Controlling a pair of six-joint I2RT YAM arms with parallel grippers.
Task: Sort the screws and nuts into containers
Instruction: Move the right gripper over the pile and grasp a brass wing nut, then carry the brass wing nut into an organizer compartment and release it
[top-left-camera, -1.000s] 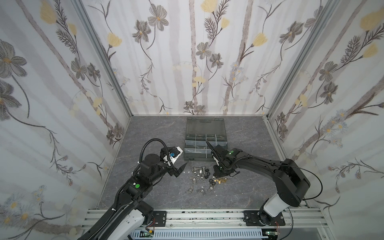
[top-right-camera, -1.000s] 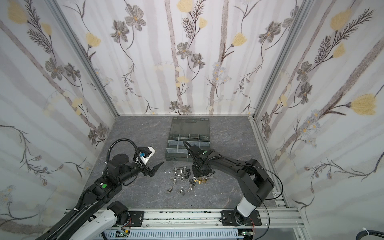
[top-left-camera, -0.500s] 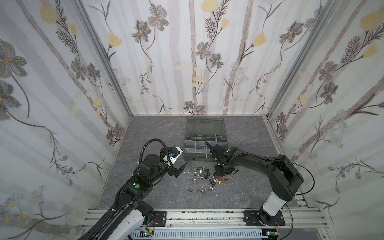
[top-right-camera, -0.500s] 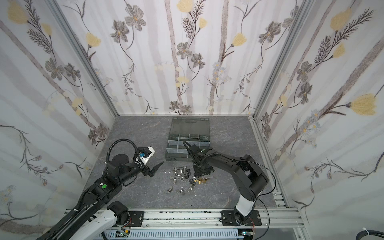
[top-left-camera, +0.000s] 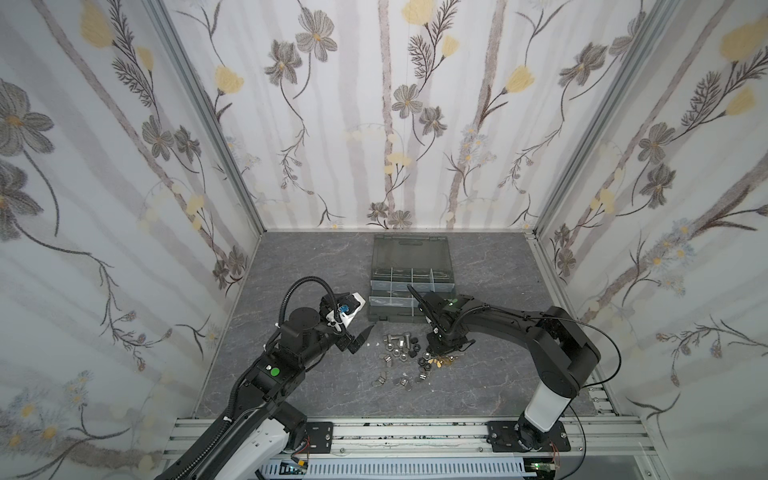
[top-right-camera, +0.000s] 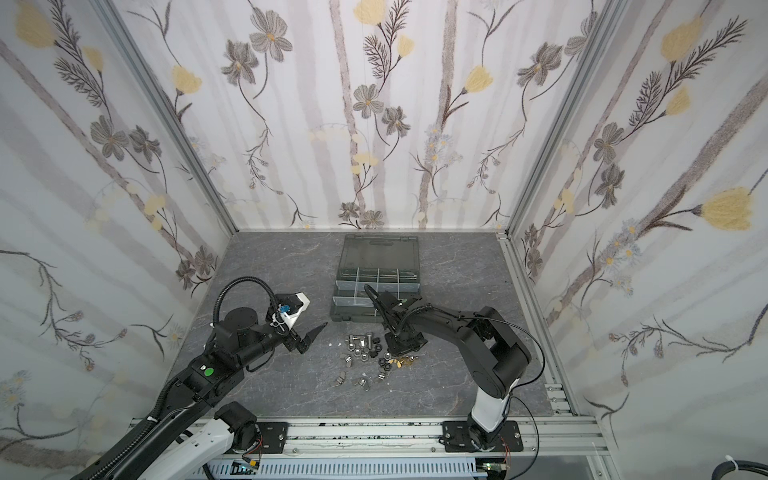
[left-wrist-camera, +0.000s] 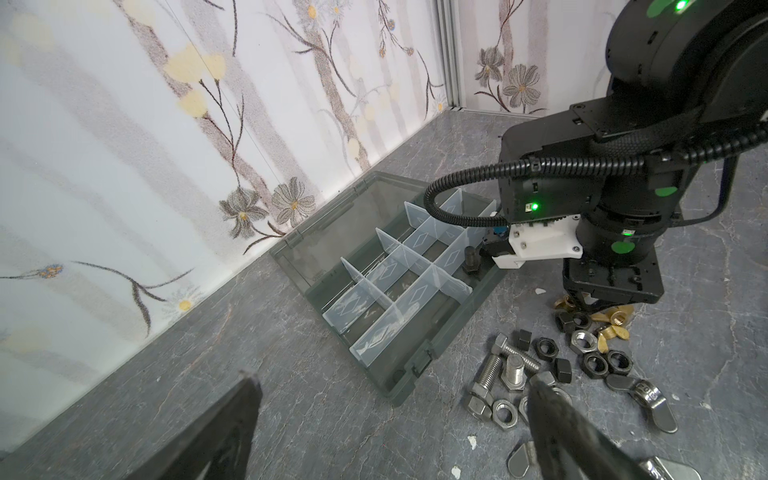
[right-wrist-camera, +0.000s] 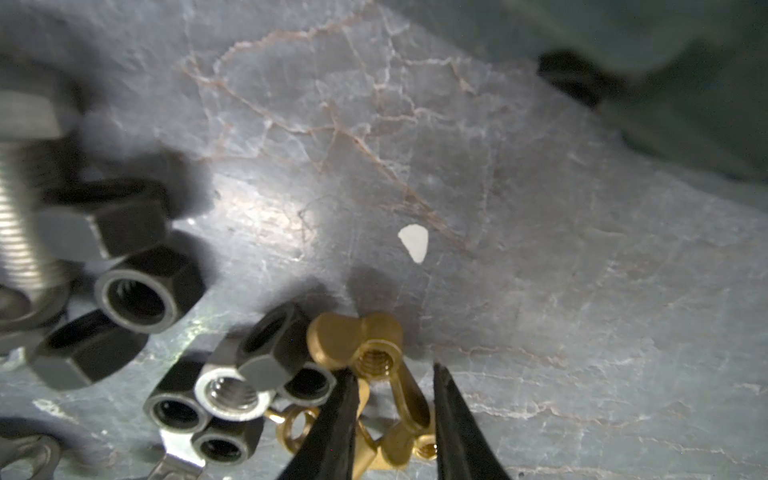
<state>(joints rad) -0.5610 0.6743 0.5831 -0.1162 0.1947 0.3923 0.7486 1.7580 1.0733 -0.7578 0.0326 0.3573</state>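
screws (left-wrist-camera: 490, 374): we see silver hex-heads lying flat, just in front of the containers (left-wrist-camera: 415, 297); one black, upright in an end compartment | nuts (left-wrist-camera: 594, 365): black and silver hex, brass and silver winged, heaped loose beside them | containers: translucent dividers, dark grey case, lid laid back open

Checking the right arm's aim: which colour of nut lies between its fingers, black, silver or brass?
The brass wing nut lies between the right gripper's fingers; the black hex nuts and silver nut sit outside them.

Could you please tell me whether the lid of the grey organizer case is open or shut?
Open. The lid lies folded back toward the rear wall, leaving the compartments uncovered in both top views.
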